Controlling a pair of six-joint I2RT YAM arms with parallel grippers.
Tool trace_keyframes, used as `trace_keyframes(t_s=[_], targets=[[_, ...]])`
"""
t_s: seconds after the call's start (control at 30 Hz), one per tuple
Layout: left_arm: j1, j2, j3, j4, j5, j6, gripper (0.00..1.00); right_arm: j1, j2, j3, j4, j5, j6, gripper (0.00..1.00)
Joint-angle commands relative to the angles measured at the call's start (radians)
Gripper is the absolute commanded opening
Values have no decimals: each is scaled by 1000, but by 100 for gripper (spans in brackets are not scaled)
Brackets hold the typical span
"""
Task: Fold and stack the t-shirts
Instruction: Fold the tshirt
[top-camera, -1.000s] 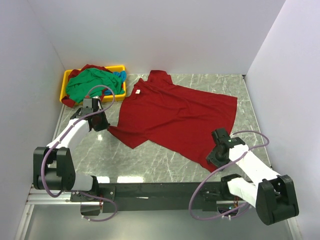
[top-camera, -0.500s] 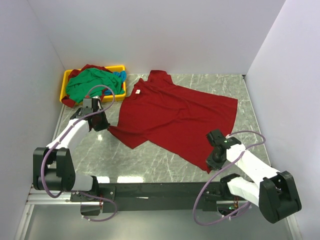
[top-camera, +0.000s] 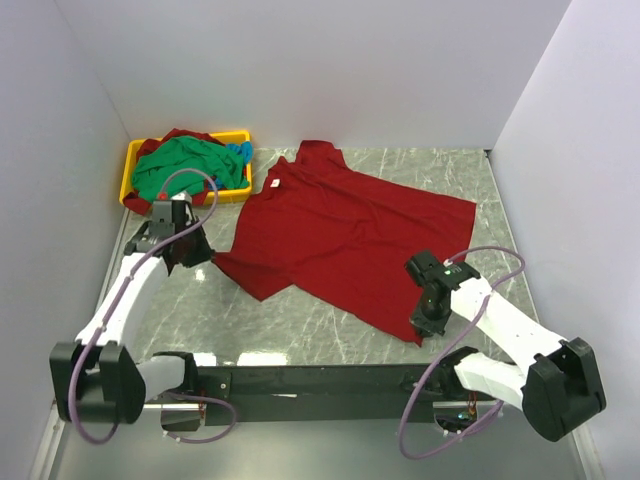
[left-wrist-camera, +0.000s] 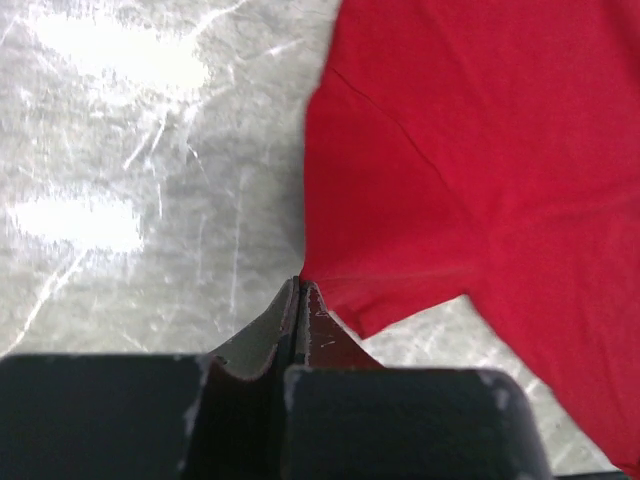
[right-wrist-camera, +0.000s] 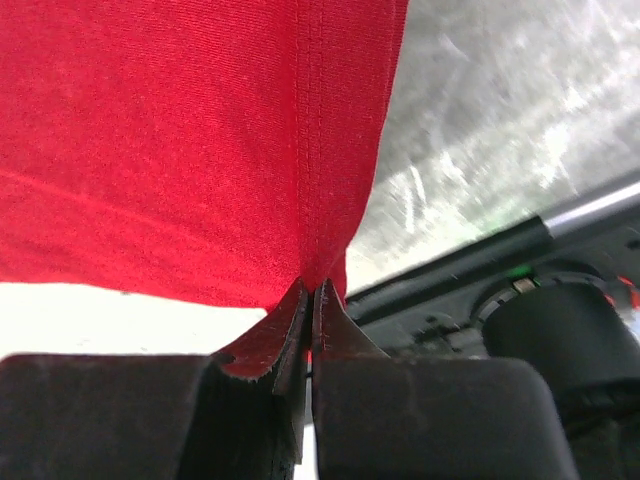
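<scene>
- Evidently the step in hand is the grasp that opens the first fold: both arms have hold of the deep red t-shirt (top-camera: 350, 235), which lies spread, a little rumpled, on the marble table (top-camera: 300, 320).
- Its collar, with the white neck label (top-camera: 276, 184), points toward the far left, and the hem runs down the right side.
- On the left wrist view, the left gripper (left-wrist-camera: 300, 292) has its jaws pressed together on the tip of the near-left sleeve, with the cloth drawn to a point between them.
- On the right wrist view, the right gripper (right-wrist-camera: 309, 292) has its jaws clamped on the stitched hem at the near-right corner, and that corner appears raised off the marble.
- More shirts wait in the yellow tray (top-camera: 130, 178) at the far left, a green t-shirt (top-camera: 180, 165) heaped on top, with red and blue cloth showing beneath it.
- No folded stack is visible, so the task looks to be at an early stage.
- Next, as I judge it, both arms should lift together and carry the near edge over toward the far edge, evenly, so that neither pinch slips and the cloth lands flat.
</scene>
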Motion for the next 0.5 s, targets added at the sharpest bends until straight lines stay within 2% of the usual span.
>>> trace_keyframes(t_s=[0.0,0.47], targets=[[6,-63,32,-74,38,-44,0,17,-40,36,-125,13,-16,0],[4,-219,47,-291,96,-128,0,65,-126,27,-185,-70,19,0]])
